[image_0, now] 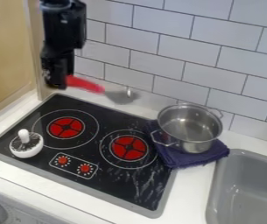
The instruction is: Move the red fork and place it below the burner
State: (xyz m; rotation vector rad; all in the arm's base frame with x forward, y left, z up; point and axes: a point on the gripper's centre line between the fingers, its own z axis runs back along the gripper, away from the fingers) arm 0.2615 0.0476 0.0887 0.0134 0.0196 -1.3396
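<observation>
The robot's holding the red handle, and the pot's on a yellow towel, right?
Not quite: the camera view shows a dark purple towel, not a yellow one. The gripper does hold the red handle, and the pot is on the towel.

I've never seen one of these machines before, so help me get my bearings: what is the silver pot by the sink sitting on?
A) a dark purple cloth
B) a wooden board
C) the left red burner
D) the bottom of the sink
A: the folded purple cloth pokes out beneath the pot.
</observation>
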